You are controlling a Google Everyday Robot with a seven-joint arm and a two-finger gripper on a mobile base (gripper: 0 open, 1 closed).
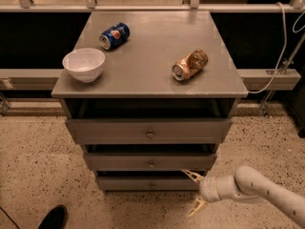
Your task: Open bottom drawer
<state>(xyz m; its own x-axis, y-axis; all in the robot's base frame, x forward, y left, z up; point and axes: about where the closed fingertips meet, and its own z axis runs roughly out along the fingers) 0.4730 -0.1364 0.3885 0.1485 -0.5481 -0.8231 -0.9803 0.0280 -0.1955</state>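
Note:
The bottom drawer (143, 183) is the slimmest grey front at the foot of the grey cabinet, with a small round knob (151, 185) at its centre. It looks closed. My gripper (194, 192) is low at the drawer's right end, in front of the cabinet's right corner. Its two yellowish fingers (192, 176) are spread apart, one up and one down, holding nothing. The white arm (257, 187) reaches in from the lower right. The gripper is well to the right of the knob.
Above are the middle drawer (150, 161) and the top drawer (148, 131). On the cabinet top (152, 56) lie a white bowl (84, 64), a blue can (114, 35) and a crushed brown can (189, 65). A dark shoe (52, 217) is at lower left on the speckled floor.

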